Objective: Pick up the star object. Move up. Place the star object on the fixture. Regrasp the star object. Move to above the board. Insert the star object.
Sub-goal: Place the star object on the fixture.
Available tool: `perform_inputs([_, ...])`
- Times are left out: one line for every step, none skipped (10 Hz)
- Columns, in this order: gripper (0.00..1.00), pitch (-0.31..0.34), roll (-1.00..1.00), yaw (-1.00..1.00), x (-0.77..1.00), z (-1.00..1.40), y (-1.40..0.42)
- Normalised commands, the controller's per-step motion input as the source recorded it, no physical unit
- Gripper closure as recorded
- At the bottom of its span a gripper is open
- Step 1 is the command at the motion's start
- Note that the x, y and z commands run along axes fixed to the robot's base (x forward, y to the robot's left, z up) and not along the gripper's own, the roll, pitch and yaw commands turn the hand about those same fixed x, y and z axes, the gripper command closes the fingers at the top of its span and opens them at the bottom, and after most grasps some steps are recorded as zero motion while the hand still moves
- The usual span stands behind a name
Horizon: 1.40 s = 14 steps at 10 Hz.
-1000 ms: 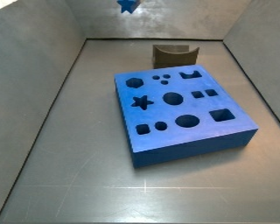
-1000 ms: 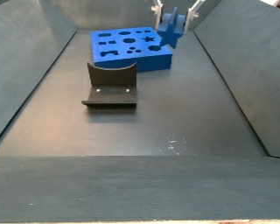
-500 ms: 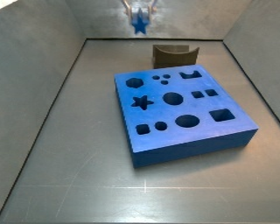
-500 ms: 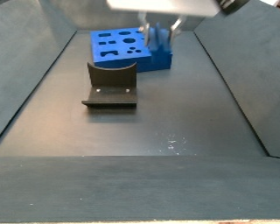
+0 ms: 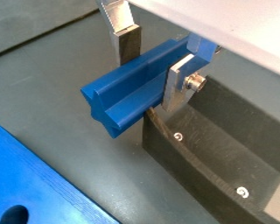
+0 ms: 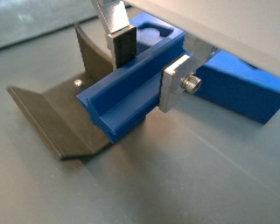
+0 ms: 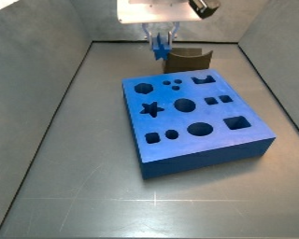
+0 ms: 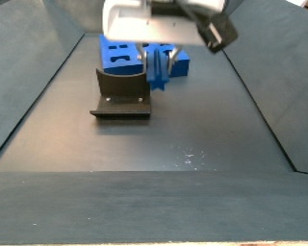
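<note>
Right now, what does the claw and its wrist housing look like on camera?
The claw has two flat silver plate fingers with dark pads; one carries a round silver screw head on its outer face. Above them the wrist housing is a pale white-grey block, with a dark part at its corner in a side view. No cables or markings are discernible.

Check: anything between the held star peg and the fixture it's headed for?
Nothing visible. The gripper is shut on the star object, hanging right beside the fixture in both wrist views, with no floor showing between them. The board lies off to the side, out of that path.
</note>
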Motion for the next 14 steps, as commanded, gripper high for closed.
perform_inputs([1.0,-0.047,-0.04,0.05,0.59,-0.03,-0.02])
perform_inputs([1.0,-0.047,-0.04,0.05,0.59,-0.02,-0.02])
perform_inputs([1.0,-0.047,-0.04,0.05,0.59,-0.02,-0.02])
perform_inputs([1.0,-0.047,-0.04,0.05,0.59,-0.02,-0.02])
perform_inputs([1.0,0.118,-1.0,-0.01,0.69,1.0,0.46])
perform_inputs([1.0,0.119,-1.0,-0.01,0.69,1.0,0.46])
perform_inputs([1.0,0.128,-1.0,-0.04,0.75,1.0,0.41])
perform_inputs([1.0,0.126,-1.0,-0.04,0.79,1.0,0.37])
perform_inputs([1.0,0.16,-1.0,-0.05,0.86,1.0,0.32])
perform_inputs([1.0,0.164,-1.0,-0.06,0.89,1.0,0.32])
perform_inputs([1.0,0.159,-0.94,-0.09,0.7,0.65,0.2])
perform_inputs([1.0,0.143,-0.83,-0.09,0.62,0.48,0.15])
perform_inputs([1.0,0.112,-0.58,-0.1,0.48,0.12,0.09])
perform_inputs([1.0,0.082,-0.42,-0.11,0.41,0.01,0.07])
